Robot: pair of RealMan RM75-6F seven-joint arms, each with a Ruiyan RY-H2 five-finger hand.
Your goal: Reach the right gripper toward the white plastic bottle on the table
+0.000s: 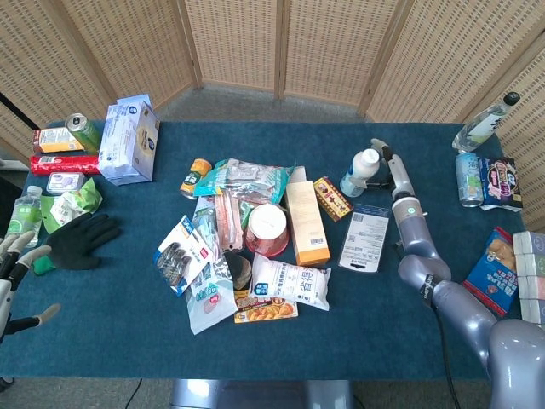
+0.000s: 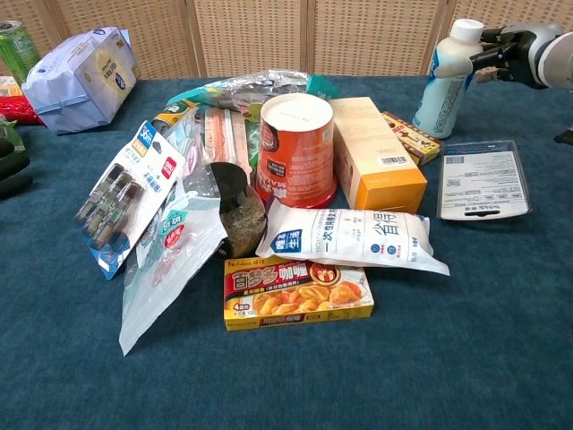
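Observation:
The white plastic bottle [image 1: 360, 172] with a blue label [image 2: 448, 85] stands upright at the table's far right of centre. My right hand [image 1: 385, 165] is right beside it on its right side, fingers apart and reaching to the bottle's upper part just under the cap; in the chest view the right hand [image 2: 503, 51] has its fingertips [image 2: 475, 61] at the bottle's shoulder. It holds nothing. My left hand [image 1: 12, 271] hangs open at the table's near left edge, fingers spread, next to a black glove [image 1: 81, 239].
A flat blue-and-white pack [image 1: 366, 238] lies just in front of the bottle, a small dark snack box [image 1: 331, 198] and an orange carton [image 1: 306, 221] to its left. A red cup [image 1: 266, 228] and several packets fill the middle. Cans and bottles [image 1: 468, 177] stand at the right edge.

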